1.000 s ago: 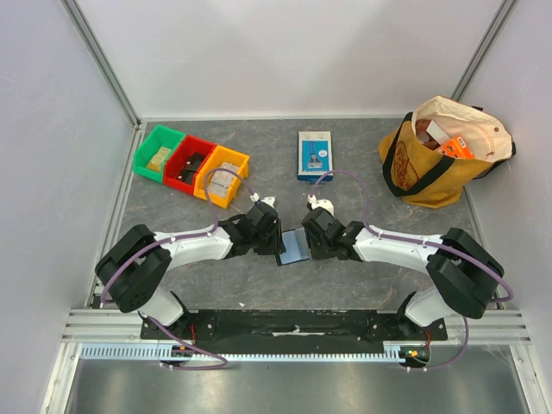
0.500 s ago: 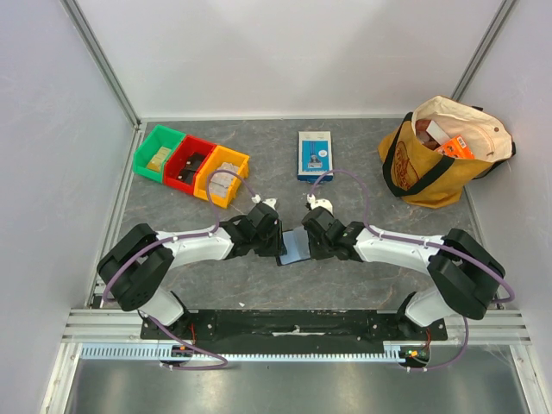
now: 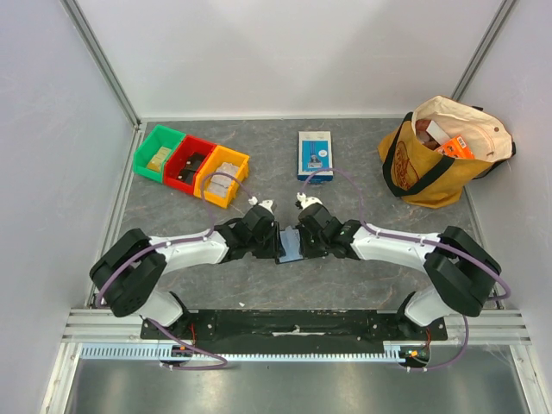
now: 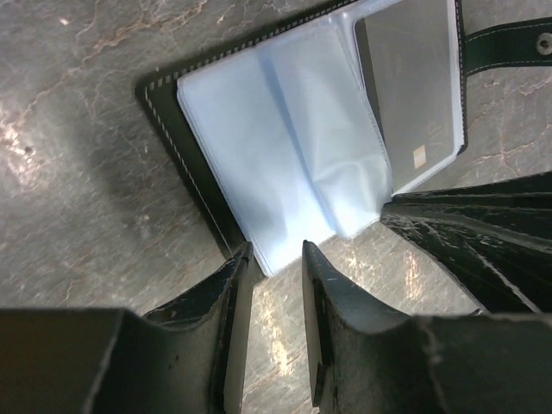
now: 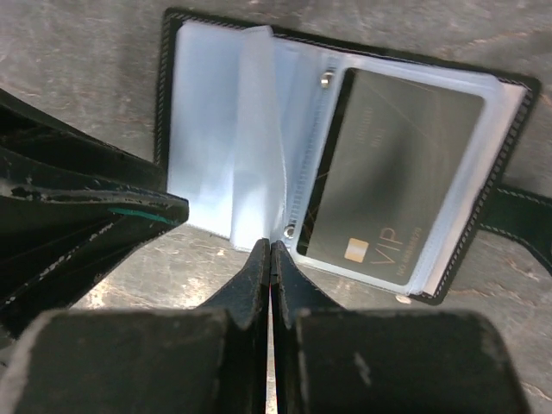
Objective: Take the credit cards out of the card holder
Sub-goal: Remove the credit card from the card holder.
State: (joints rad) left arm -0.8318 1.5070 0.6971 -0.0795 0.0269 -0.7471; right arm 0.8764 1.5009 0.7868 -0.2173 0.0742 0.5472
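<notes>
**Card holder (image 3: 290, 245) open on the worktop (image 3: 345, 185)**

The holder lies flat between the two arms. A dark credit card (image 5: 388, 185) with a gold chip sits inside a clear pocket. The left end effector (image 4: 276, 252) is partly spread at the holder's edge. The right end effector (image 5: 270, 248) is pressed together at the pocket leaves; whether it pinches one is unclear.

I count one card holder (image 5: 207, 129) on the surface, with one credit card (image 5: 388, 181) that I can see. There are three bins: a green bin (image 3: 159, 153), a red bin (image 3: 190, 164) and a yellow bin (image 3: 222, 179). I also count one blue-and-white box (image 3: 314, 155), one bag (image 3: 440, 155), and two pincers, the left pincer (image 4: 274, 259) and the right pincer (image 5: 271, 250).
</notes>
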